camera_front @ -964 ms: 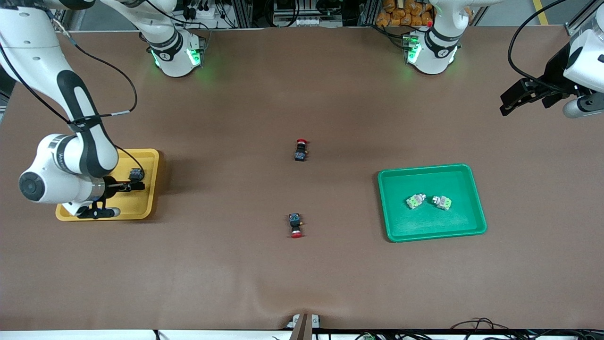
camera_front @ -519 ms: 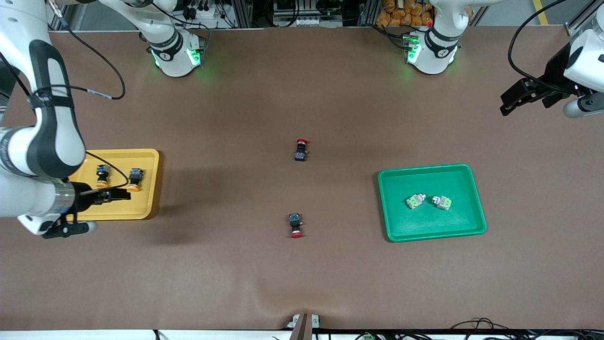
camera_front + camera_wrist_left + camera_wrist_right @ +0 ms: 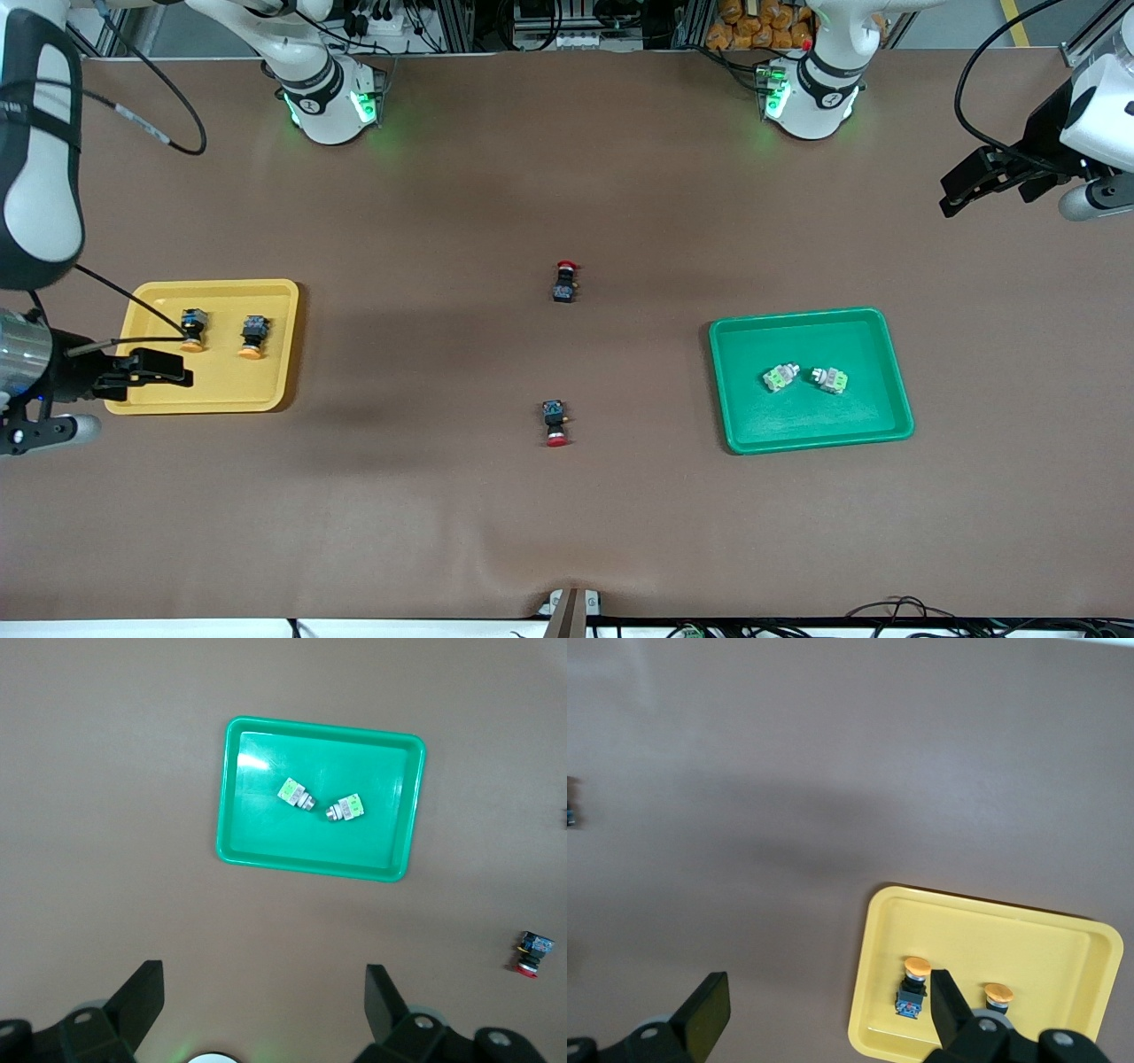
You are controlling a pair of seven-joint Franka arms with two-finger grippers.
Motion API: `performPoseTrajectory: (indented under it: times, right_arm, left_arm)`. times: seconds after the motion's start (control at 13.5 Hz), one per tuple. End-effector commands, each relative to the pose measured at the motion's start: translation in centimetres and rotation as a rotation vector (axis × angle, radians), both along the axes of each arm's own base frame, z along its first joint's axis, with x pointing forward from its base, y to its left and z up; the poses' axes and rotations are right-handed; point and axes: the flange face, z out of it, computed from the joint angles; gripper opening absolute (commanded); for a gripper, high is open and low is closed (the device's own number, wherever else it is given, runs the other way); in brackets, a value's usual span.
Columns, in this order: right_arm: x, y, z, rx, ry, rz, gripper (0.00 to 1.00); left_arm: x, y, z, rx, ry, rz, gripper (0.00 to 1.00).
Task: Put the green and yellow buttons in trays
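Note:
Two yellow buttons (image 3: 192, 328) (image 3: 252, 338) lie side by side in the yellow tray (image 3: 230, 390) at the right arm's end of the table. My right gripper (image 3: 180, 371) hangs open and empty over that tray's outer edge. Its wrist view shows the yellow tray (image 3: 1045, 948), both yellow buttons (image 3: 913, 985) (image 3: 998, 994) and the right gripper (image 3: 824, 1003). Two green buttons (image 3: 780, 377) (image 3: 830, 380) lie in the green tray (image 3: 797, 430). My left gripper (image 3: 950, 198) waits open, high over the table's end. Its wrist view shows the green tray (image 3: 257, 815), the green buttons (image 3: 295, 794) (image 3: 345, 807) and the left gripper (image 3: 264, 992).
Two black switches with red caps lie on the brown mat mid-table, one (image 3: 564, 282) farther from the front camera than the other (image 3: 555, 423). The farther one also shows in the left wrist view. Both arm bases stand along the table's back edge.
My right arm has risen and drawn back from over the yellow tray toward the table's end, uncovering both yellow buttons. The left arm has not moved.

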Motion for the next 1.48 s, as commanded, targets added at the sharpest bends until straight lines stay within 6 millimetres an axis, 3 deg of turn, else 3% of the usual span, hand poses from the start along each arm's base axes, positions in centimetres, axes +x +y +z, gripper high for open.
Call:
performPoseTrajectory:
  times: [0.0,0.07,0.3,0.45,0.52,0.89,1.41]
  right_arm:
    - [-1.9,2.8,4.5,-0.056,0.005,0.045,1.00]
    - [-3.1,3.2,6.5,-0.055,0.004,0.052,1.00]
    - [-6.1,4.8,9.9,-0.070,0.040,0.068,1.00]
    - [-9.4,5.9,13.5,-0.080,0.036,-0.016,1.00]
    - [-10.5,6.6,13.1,-0.092,0.056,-0.027,1.00]
    - [-15.2,5.8,12.1,-0.109,0.027,-0.046,1.00]
    - [-15.1,3.5,11.4,-0.085,0.004,-0.155,1.00]
  left_arm:
    - [-0.6,0.2,0.8,0.001,-0.003,-0.008,1.00]
    - [-0.6,0.2,0.8,0.001,-0.003,-0.010,1.00]
    - [-0.7,0.1,0.8,0.000,-0.002,-0.012,1.00]
    - [-0.7,0.1,0.8,0.000,-0.002,-0.012,1.00]
    - [-0.7,0.0,0.8,0.000,-0.002,-0.013,1.00]
    - [-0.7,0.0,0.8,0.001,-0.003,-0.013,1.00]
    - [-0.7,-0.1,0.9,0.000,-0.003,-0.013,1.00]
